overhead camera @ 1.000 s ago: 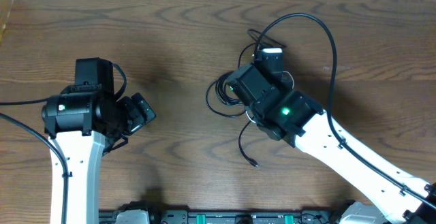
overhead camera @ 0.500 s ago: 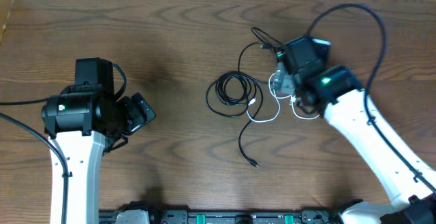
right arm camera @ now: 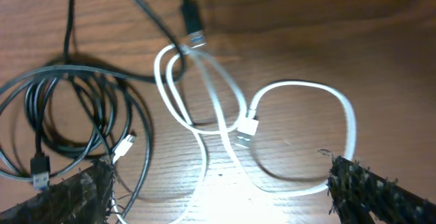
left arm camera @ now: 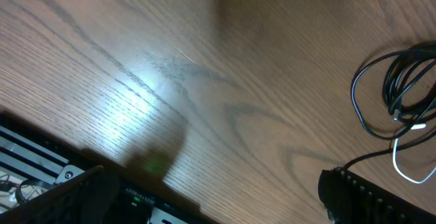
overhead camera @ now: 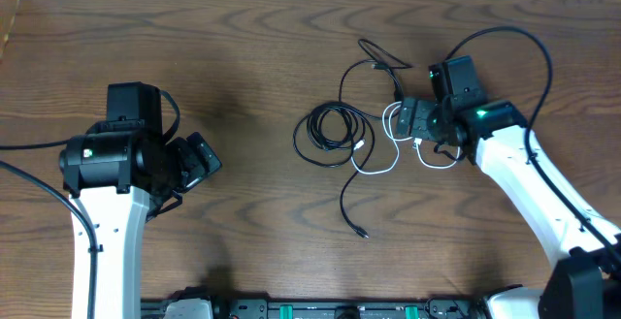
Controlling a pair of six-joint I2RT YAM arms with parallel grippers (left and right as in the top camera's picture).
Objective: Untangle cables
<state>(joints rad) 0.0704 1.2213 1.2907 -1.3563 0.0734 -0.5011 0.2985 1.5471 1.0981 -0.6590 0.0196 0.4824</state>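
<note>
The cables lie mid-table. A black coil (overhead camera: 330,133) sits left of the white cable (overhead camera: 390,149), whose loops (right arm camera: 300,91) spread flat on the wood, still crossing the coil's right edge. One black tail (overhead camera: 351,212) runs toward the near edge, and another black cable (overhead camera: 374,62) with a plug (right arm camera: 194,26) runs toward the far side. My right gripper (overhead camera: 412,122) hovers open over the white loops, its fingers (right arm camera: 381,197) wide apart and holding nothing (right arm camera: 225,207). My left gripper (overhead camera: 202,160) stands open at the far left, apart from the black coil (left arm camera: 402,91), with bare wood between its fingers (left arm camera: 211,207).
A dark equipment rail (overhead camera: 310,309) runs along the table's near edge and also shows in the left wrist view (left arm camera: 41,166). The right arm's own thick black cable (overhead camera: 514,43) arcs above the table at the right.
My right gripper has moved right from over the black coil and opened. The white cable was drawn out to the right and now lies loose on the table. The left arm stayed still.
</note>
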